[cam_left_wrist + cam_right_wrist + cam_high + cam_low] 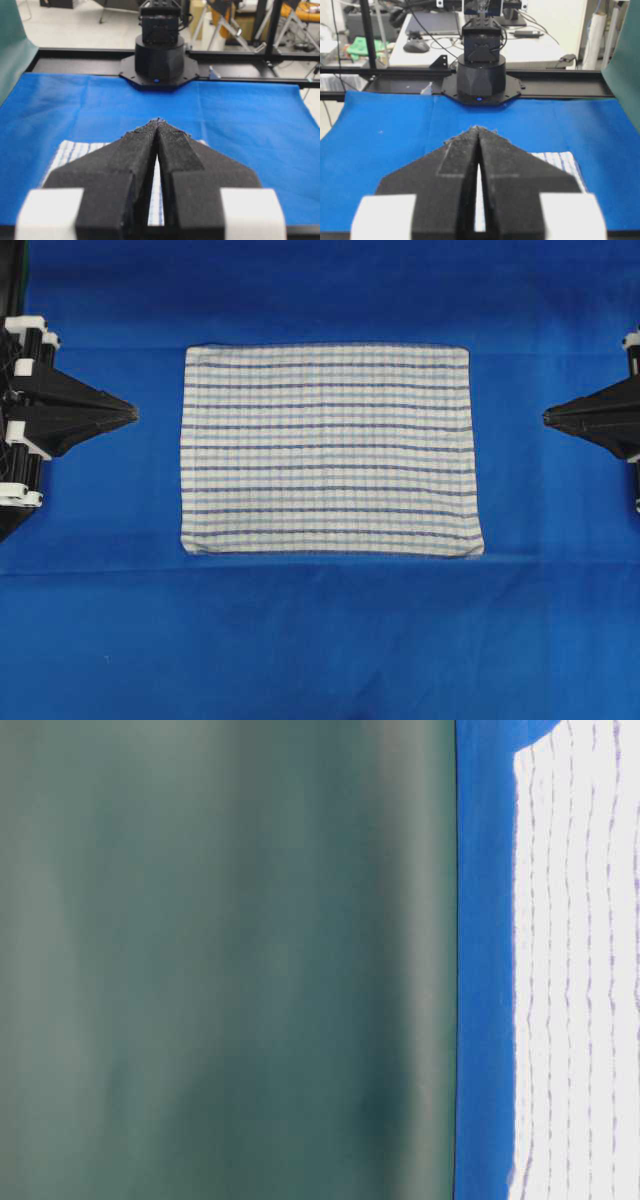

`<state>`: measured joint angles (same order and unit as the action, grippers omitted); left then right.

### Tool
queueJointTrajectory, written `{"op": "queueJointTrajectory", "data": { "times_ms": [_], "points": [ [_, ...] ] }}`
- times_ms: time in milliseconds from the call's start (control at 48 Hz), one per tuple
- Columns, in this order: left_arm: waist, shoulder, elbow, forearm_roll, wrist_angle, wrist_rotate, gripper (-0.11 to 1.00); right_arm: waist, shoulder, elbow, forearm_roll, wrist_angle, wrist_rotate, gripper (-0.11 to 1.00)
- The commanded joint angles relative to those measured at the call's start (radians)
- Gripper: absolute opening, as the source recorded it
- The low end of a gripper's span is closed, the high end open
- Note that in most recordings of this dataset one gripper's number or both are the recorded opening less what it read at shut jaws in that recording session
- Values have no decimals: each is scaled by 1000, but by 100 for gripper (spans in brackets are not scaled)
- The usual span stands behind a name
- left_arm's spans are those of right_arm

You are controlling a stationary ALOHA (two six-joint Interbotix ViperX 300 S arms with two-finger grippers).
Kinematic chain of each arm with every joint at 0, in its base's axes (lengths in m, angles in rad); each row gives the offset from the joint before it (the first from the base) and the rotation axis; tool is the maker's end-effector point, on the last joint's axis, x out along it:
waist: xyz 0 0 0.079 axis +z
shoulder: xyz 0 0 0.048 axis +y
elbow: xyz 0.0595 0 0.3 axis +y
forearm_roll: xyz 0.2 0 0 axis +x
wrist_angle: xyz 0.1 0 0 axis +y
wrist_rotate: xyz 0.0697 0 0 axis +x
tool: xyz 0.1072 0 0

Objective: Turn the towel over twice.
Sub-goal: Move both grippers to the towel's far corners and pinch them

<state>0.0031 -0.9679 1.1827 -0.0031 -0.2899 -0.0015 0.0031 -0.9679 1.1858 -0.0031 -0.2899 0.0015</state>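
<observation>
In the middle of the blue surface (100,640) the towel (328,450) lies flat and untouched. The left pincer (133,415) and right pincer (546,418) wait closed and empty. No flip has begun; next, one edge must be gripped.

Overhead downward; wrist views facing inward

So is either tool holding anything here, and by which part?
Nothing is held. Left tool and right tool are shut and empty, apart from the towel, which lies flat.

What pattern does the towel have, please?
White with blue stripes and faint checks, clearest in the overhead view: towel.
</observation>
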Motion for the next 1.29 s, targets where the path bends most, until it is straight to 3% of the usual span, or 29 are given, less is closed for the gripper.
{"op": "queueJointTrajectory", "data": {
  "times_ms": [0, 208, 604, 667, 875, 959, 1271],
  "points": [
    [2, 8, -21, -23, 3, -3, 0, -14, 11, -34, 8, -6, 11, 0],
    [43, 26, -15, -23, 11, -5, 0, -98, 61, -52, 21, 71, 37, 0],
    [235, 176, 54, -32, -58, -11, 3, -296, 268, -52, 21, 118, 95, 1],
    [275, 221, 71, -40, -94, -12, 13, -325, 319, -60, 21, 132, 97, 6],
    [374, 387, 100, -48, -195, -35, 73, -419, 520, -107, 18, 140, 95, 63],
    [407, 479, 101, -49, -227, -35, 90, -445, 600, -124, 14, 140, 94, 65],
    [486, 811, 74, -40, -402, -35, 89, -502, 873, -193, 0, 103, 86, 62]
  ]
}}
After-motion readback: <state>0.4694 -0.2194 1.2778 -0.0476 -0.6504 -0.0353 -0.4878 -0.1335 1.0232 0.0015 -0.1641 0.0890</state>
